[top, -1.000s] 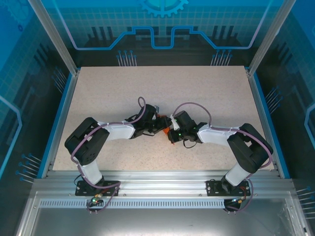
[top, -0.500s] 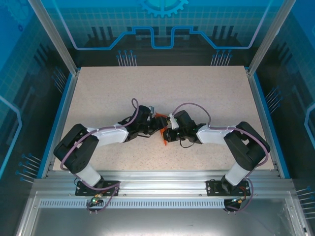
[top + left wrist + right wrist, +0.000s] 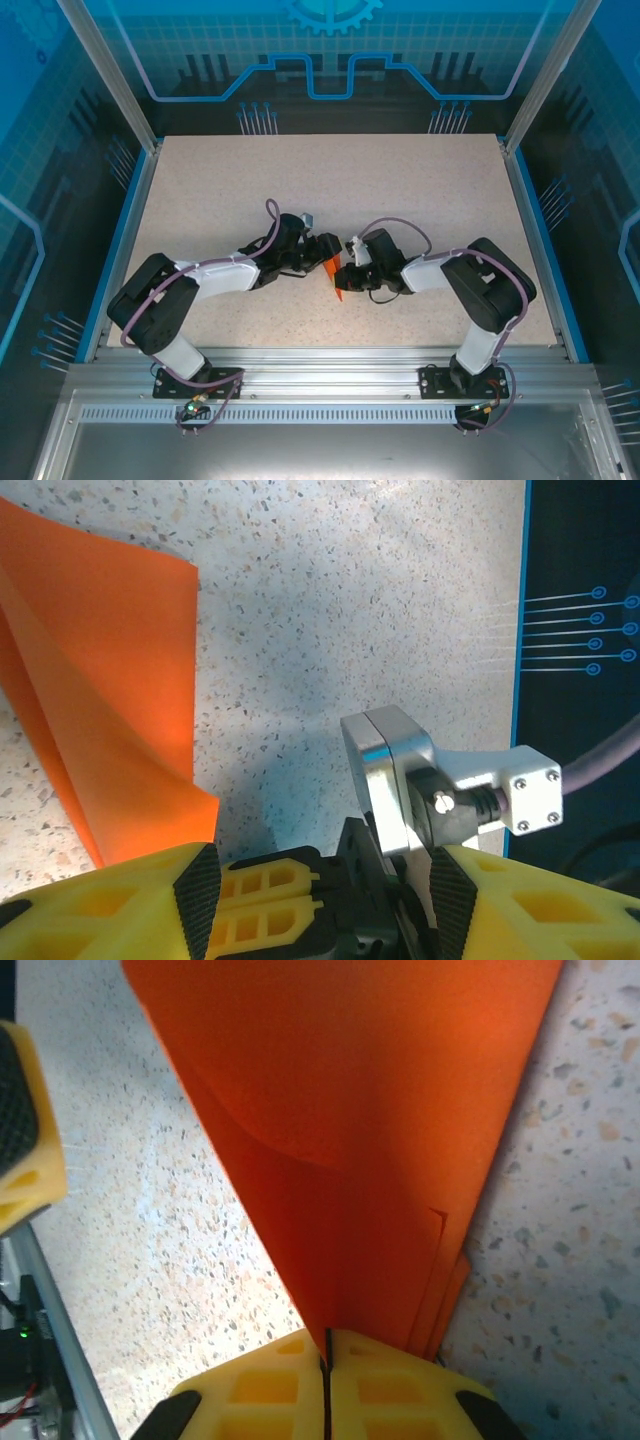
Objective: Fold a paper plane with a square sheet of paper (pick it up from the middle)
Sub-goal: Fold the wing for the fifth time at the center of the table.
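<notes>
Orange folded sheet is in the right tool, folks. Its yellow jaws are pressed tight together w/ the paper's layered edge pinched in the seam. From there the sheet fans out toward 12 o'clock in the right wrist cam, several plies stacked along its 4 o'clock edge. From the top cam it's a slim pointed sliver near the ctr of the table, a touch toward 6 o'clock, tip aimed at 6. Left tool sits at 9 o'clock of the paper, right one at 3, the two nearly nose to nose. Left tool's jaws stand apart, moderately wide, nothing clamped btwn them. In its own cam a creased flap of the sheet lies off at 9–10 o'clock, lower corner just beside the jaw at 7 o'clock; can't tell if it touches. My read: we're mid-fold, well past the pickup, the sheet already creased into a narrow pointed shape but prob not a finished plane, since no wings are visibly set. Looks like a re-grip step: right holds, left lines up for a bite. Nxt move, I'd say, needs the left tool to shift onto the free flap and close near the crease w/o tugging the thin paper out of the right's pinch. Risk: flimsy stuff, and a skewed grab could crumple it or spoil the ctr crease.
</notes>
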